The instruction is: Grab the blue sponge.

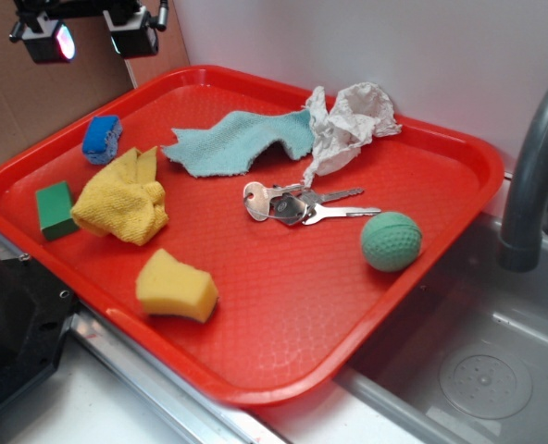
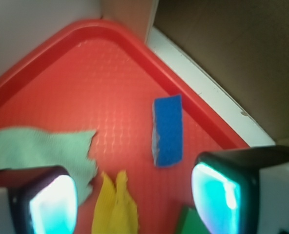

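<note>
The blue sponge (image 1: 102, 138) lies flat near the far left corner of the red tray (image 1: 283, 305), close to its rim. From the wrist camera the blue sponge (image 2: 168, 130) shows as an upright rectangle with a paler left side, a little ahead of the fingers. My gripper (image 1: 87, 35) hangs high above that corner of the tray, well clear of the sponge. My gripper (image 2: 134, 202) is open, its two glowing pads far apart with tray and cloth between them.
A yellow cloth (image 1: 121, 197), a green sponge block (image 1: 56, 209) and a yellow sponge (image 1: 175, 287) lie on the tray's left side. A teal cloth (image 1: 238, 141), white crumpled paper (image 1: 351, 120), keys (image 1: 297, 203) and a green ball (image 1: 391, 241) lie further right. A sink and faucet (image 1: 533, 176) stand at right.
</note>
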Available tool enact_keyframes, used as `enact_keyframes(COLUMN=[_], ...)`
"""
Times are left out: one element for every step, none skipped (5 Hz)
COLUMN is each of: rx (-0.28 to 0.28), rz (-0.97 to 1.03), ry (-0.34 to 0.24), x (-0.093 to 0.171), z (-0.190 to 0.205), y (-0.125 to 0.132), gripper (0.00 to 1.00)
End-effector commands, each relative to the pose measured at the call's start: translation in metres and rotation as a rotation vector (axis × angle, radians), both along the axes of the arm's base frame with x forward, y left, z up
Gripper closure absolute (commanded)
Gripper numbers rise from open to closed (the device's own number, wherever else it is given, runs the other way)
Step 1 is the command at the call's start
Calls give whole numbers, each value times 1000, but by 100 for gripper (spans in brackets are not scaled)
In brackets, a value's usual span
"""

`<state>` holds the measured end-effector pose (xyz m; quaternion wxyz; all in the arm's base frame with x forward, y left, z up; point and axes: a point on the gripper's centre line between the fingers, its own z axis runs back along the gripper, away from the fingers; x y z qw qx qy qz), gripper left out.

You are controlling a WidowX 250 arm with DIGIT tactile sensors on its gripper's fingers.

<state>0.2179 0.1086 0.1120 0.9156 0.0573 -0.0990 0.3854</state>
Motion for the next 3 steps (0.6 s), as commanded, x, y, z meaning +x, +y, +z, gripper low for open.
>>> enact_keyframes(rx=[-38,-81,-110], rz=[-105,-164,-194], ry=[75,73,77], x=[-32,-38,-26], z=[-32,-51,-80], y=[39,49,49], gripper=[0,0,0])
